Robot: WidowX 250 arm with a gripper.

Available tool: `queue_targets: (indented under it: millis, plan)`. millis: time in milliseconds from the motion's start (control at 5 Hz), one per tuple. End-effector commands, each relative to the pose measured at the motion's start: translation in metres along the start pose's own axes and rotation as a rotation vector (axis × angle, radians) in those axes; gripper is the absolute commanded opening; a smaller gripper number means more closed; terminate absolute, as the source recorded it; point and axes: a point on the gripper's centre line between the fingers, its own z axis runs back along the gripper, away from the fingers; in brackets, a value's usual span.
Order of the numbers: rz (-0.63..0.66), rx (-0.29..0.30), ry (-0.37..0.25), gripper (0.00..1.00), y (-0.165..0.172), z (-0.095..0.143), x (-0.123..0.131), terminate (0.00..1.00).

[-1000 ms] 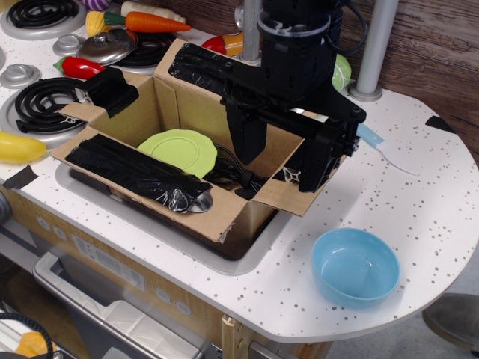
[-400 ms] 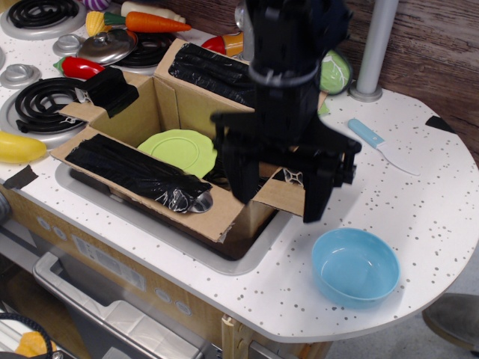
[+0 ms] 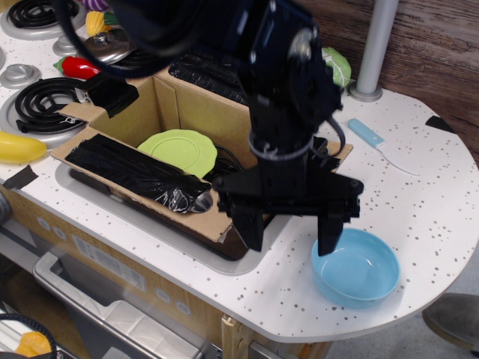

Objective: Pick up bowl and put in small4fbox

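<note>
The light-blue bowl [image 3: 359,271] stands upright on the speckled white counter at the front right. The brown cardboard box [image 3: 187,123] with black-taped flaps sits in the sink to the left, open at the top, with a lime-green plate [image 3: 179,151] inside. My black gripper [image 3: 290,235] is open, fingers wide apart and pointing down. One finger [image 3: 329,233] hangs over the bowl's left rim; the other is over the box's front right corner. It holds nothing.
A light-blue knife [image 3: 378,145] lies on the counter behind the bowl. A grey post [image 3: 372,52] stands at the back right. Toy stove burners [image 3: 41,105], a red pepper [image 3: 78,67], a banana [image 3: 19,147] and a carrot are to the left.
The arm has swung forward and down from above the box's right flap toward the bowl. The gripper stayed open. The bowl and box have not moved.
</note>
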Motion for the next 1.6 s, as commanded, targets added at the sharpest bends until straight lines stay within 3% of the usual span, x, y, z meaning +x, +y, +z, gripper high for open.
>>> queue_targets:
  millis: [0, 200, 600, 800, 1000, 1200, 1400]
  plan:
    - [0.071, -0.092, -0.075, 1.00, -0.016, -0.016, 0.005, 0.00]
    - [0.088, -0.124, -0.093, 1.00, -0.026, -0.024, 0.010, 0.00]
    - [0.083, -0.068, -0.123, 1.00, -0.025, -0.058, 0.012, 0.00]
    - [0.094, -0.055, -0.141, 0.00, -0.025, -0.066, 0.009, 0.00]
    - [0.121, -0.038, -0.141, 0.00, -0.033, -0.061, 0.001, 0.00]
    - [0.095, -0.027, -0.092, 0.00, -0.037, -0.044, -0.002, 0.00]
    - [0.022, 0.061, 0.003, 0.00, -0.031, -0.005, 0.000, 0.00]
